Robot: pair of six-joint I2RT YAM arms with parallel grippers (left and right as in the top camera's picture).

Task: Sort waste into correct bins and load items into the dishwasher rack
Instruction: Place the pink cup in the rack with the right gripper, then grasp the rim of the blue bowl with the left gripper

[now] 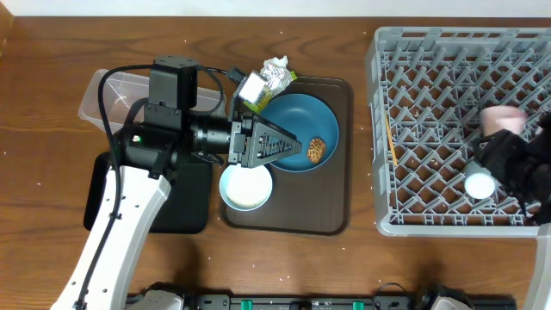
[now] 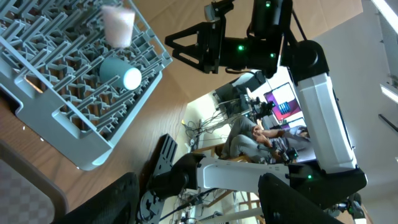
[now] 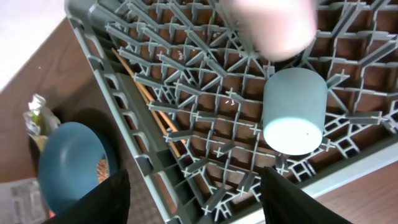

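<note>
The dark-blue bowl (image 1: 297, 125) sits on the brown serving tray and holds a brown crumbly lump (image 1: 316, 151). The white bowl (image 1: 245, 188) is in front of it. The yellow-green and white wrapper (image 1: 267, 79) lies at the tray's back edge. My left gripper (image 1: 280, 146) is open and empty above the blue bowl's left side; its fingers also show in the left wrist view (image 2: 199, 208). The pink cup (image 1: 504, 119) and the blue cup (image 1: 479, 182) lie in the grey rack (image 1: 430, 52). My right gripper (image 3: 196, 199) is open and empty above the rack near the blue cup (image 3: 293, 115). No carrot piece is in view.
The clear tub (image 1: 112, 90) stands at the back left and the black tray (image 1: 185, 207) lies partly under my left arm. The brown serving tray (image 1: 336, 207) sits between them and the rack. Thin wooden sticks (image 3: 155, 115) lie in the rack's left part.
</note>
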